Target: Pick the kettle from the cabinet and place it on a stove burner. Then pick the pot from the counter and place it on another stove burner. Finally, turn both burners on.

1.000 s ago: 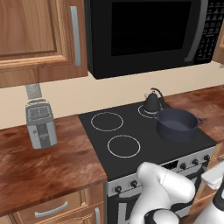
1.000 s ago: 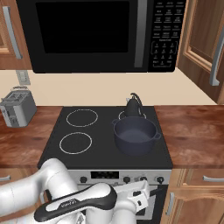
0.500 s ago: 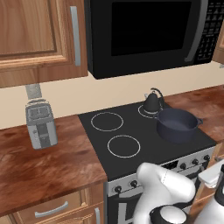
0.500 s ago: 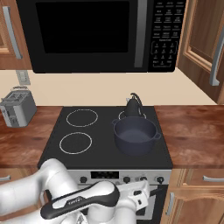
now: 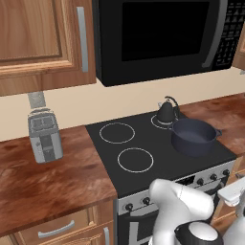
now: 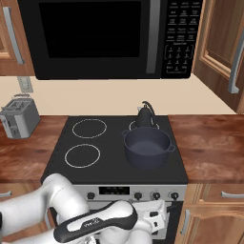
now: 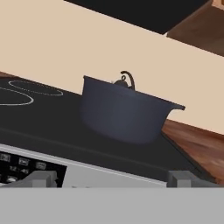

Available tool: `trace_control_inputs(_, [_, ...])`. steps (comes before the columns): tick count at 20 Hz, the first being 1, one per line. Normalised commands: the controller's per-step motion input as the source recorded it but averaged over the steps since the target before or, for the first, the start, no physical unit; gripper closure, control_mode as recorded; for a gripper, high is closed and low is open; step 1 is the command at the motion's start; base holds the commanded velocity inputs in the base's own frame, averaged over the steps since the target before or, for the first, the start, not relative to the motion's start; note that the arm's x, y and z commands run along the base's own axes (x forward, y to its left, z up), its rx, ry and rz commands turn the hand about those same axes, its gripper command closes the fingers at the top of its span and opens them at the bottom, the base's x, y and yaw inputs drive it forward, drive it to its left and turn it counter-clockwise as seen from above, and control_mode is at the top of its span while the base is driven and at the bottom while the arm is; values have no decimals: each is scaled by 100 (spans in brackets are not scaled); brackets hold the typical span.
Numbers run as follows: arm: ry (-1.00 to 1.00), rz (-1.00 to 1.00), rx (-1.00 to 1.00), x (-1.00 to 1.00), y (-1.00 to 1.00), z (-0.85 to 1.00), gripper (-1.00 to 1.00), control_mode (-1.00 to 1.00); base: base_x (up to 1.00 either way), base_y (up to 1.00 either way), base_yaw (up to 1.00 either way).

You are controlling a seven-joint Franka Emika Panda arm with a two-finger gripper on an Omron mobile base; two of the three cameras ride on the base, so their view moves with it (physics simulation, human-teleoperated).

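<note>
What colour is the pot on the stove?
Dark blue-grey pot, clearest in the right base view.

Pot (image 6: 147, 148) on cooktop (image 6: 114, 157) front right, kettle (image 6: 144, 117) just behind; toaster (image 6: 19, 117) far left.

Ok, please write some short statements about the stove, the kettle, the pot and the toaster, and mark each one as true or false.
1. The kettle stands on the cooktop behind the pot. True.
2. The pot is still on the wooden counter. False: it sits on the cooktop, at the front right.
3. The two left burner rings are bare. True.
4. The toaster stands right of the stove. False: it is on the counter to the left.
5. The pot has a lid on. False: it is open.
</note>
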Motion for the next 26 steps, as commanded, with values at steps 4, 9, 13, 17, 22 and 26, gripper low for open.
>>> trace_control_inputs(4, [0,0,4,11,-2,-12,-100,-100,0,0,0])
trace_control_inputs(9, [0,0,3,13,0,-15,-100,-100,0,0,0])
trace_control_inputs(13, [0,0,4,13,-1,-13,-100,-100,0,0,0])
trace_control_inputs(17, [0,0,4,7,-6,-11,-100,-100,0,0,0])
trace_control_inputs(22, [-1,0,3,5,-8,-13,-100,-100,0,0,0])
trace_control_inputs(26, [-2,0,2,4,-7,-6,-100,-100,0,0,0])
